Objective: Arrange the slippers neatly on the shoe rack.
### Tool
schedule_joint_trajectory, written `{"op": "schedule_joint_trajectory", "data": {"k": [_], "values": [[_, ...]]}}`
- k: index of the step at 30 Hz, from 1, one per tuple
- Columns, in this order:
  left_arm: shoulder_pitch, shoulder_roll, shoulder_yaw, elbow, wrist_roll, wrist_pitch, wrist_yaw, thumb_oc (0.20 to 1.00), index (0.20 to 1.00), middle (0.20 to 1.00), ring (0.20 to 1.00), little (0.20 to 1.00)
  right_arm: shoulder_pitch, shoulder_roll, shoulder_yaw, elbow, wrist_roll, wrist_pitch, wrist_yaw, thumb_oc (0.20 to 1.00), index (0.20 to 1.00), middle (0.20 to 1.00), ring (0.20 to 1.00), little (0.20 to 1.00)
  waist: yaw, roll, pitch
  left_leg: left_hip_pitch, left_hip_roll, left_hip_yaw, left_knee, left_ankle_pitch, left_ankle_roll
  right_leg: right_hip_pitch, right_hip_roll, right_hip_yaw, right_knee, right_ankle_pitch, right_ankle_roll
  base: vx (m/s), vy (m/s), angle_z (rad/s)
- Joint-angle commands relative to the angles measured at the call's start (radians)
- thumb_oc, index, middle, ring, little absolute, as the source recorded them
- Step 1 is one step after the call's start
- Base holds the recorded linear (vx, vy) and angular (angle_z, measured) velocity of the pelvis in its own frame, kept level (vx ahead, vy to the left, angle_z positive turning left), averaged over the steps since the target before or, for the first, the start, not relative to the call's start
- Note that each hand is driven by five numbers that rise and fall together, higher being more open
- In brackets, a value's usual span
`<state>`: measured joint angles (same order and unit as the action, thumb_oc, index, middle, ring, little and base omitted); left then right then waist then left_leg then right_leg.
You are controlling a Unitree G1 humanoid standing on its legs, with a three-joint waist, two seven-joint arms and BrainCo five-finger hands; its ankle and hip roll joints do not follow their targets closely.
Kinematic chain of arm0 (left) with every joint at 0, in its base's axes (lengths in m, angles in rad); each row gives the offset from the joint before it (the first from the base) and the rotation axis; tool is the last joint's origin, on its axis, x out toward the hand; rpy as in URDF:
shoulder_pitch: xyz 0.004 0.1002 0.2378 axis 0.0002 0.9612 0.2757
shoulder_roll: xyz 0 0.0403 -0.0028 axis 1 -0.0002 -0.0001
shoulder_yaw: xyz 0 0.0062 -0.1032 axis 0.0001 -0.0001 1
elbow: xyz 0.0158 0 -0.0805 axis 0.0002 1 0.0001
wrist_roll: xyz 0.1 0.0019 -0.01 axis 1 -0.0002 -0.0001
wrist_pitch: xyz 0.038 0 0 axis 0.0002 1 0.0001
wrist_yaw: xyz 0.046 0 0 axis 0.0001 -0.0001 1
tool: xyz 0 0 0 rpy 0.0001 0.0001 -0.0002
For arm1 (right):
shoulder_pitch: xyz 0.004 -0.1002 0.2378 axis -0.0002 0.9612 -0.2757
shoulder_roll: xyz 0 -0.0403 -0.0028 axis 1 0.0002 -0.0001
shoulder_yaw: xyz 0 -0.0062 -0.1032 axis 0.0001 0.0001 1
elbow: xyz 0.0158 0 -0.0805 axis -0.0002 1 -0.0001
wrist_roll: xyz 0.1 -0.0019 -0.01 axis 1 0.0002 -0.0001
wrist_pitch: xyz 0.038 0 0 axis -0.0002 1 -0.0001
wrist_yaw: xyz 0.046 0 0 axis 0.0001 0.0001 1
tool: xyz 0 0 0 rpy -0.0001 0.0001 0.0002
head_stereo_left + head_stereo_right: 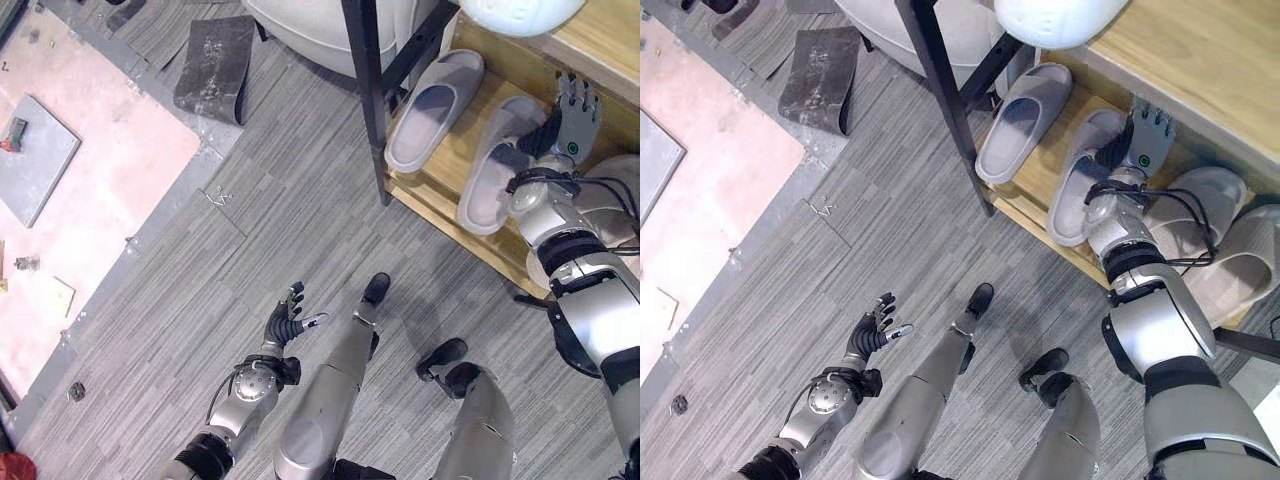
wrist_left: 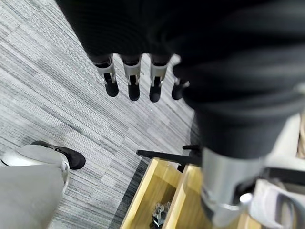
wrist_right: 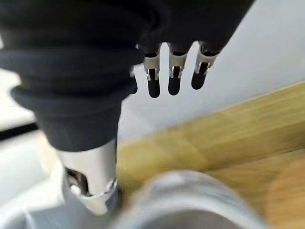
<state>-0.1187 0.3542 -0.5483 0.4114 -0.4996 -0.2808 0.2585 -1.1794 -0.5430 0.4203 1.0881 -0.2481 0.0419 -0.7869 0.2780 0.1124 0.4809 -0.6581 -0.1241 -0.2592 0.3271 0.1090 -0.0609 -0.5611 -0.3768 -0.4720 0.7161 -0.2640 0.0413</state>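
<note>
Currently nothing is gripped, so every risk comes from the next contact.

Far left: left hand hangs over the floor, well away from the rack, fingers straight and spread, empty. Not a concern unless it swings in.

Next right, the rack's black post stands at the near corner of the wooden shelf. Any sideways sweep toward that end could jam a slipper against it.

Just past the post, two grey slippers sit on the shelf, toes inward. The first slipper looks square enough. The second slipper is angled, its heel close to the front edge. Judgement: a nudge on its toe would pivot the heel over the lip and drop it to the floor.

Right hand is over the shelf at the toe end of that second slipper, fingers extended and relaxed, holding nothing. I can't tell whether it touches the slipper or only hovers beside it. The forearm runs just right of the slipper, so pulling the arm back could drag it outward.

Further right, another pair lies on the same shelf, partly under the right arm. The elbow could scuff those on retreat.
</note>
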Motion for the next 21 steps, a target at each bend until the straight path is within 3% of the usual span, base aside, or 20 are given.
{"op": "schedule_joint_trajectory", "data": {"k": [1, 5, 6, 9, 13, 21], "values": [[-0.013, -0.015, -0.015, 0.009, 0.003, -0.029, 0.016, 1.000, 1.000, 1.000, 1.000, 1.000, 0.003, 0.002, -0.043, -0.142, 0.076, -0.072, -0.066, 1.000, 1.000, 1.000, 1.000, 1.000, -0.004, -0.014, -0.012, 0.070, 0.004, 0.030, 0.044, -0.156, 0.032, 0.100, 0.058, 0.055, -0.184, 0.074, 0.061, 0.02, -0.005, -0.08], [-0.022, -0.022, -0.018, 0.021, 0.008, -0.022, 0.023, 1.000, 1.000, 1.000, 1.000, 1.000, 0.081, 0.061, -0.119, -0.243, 0.149, -0.110, -0.057, 1.000, 1.000, 1.000, 1.000, 1.000, -0.017, -0.019, -0.017, 0.105, 0.011, 0.028, 0.001, -0.143, 0.028, 0.135, 0.062, 0.042, -0.225, 0.090, 0.067, 0.02, -0.003, -0.08], [-0.028, -0.039, -0.017, 0.025, 0.007, -0.010, 0.027, 1.000, 1.000, 1.000, 1.000, 1.000, 0.155, 0.136, -0.197, -0.323, 0.303, -0.184, -0.020, 1.000, 1.000, 1.000, 1.000, 1.000, -0.030, -0.020, -0.015, 0.118, 0.014, 0.030, -0.014, -0.137, 0.026, 0.148, 0.066, 0.041, -0.242, 0.097, 0.068, 0.01, 0.003, -0.05], [-0.040, -0.046, -0.025, 0.045, 0.015, 0.012, 0.034, 1.000, 1.000, 1.000, 1.000, 1.000, 0.256, 0.248, -0.274, -0.365, 0.519, -0.272, 0.025, 1.000, 1.000, 1.000, 1.000, 1.000, -0.045, -0.027, -0.014, 0.137, 0.019, 0.037, -0.022, -0.139, 0.027, 0.163, 0.070, 0.041, -0.253, 0.098, 0.069, 0.01, 0.013, -0.07], [-0.036, -0.044, -0.034, 0.056, 0.022, 0.025, 0.036, 1.000, 1.000, 1.000, 1.000, 1.000, 0.305, 0.297, -0.285, -0.324, 0.617, -0.288, 0.099, 1.000, 1.000, 1.000, 1.000, 1.000, -0.049, -0.030, -0.008, 0.142, 0.020, 0.046, -0.009, -0.147, 0.028, 0.171, 0.071, 0.046, -0.251, 0.098, 0.071, -0.01, 0.012, -0.08], [-0.027, -0.036, -0.029, 0.057, 0.012, 0.018, 0.035, 1.000, 1.000, 1.000, 1.000, 1.000, 0.232, 0.286, -0.286, -0.160, 0.658, -0.276, 0.131, 1.000, 1.000, 1.000, 1.000, 1.000, -0.033, -0.007, -0.001, 0.140, 0.017, 0.044, -0.012, -0.144, 0.026, 0.173, 0.067, 0.038, -0.251, 0.096, 0.075, 0.00, 0.000, 0.00]]}}
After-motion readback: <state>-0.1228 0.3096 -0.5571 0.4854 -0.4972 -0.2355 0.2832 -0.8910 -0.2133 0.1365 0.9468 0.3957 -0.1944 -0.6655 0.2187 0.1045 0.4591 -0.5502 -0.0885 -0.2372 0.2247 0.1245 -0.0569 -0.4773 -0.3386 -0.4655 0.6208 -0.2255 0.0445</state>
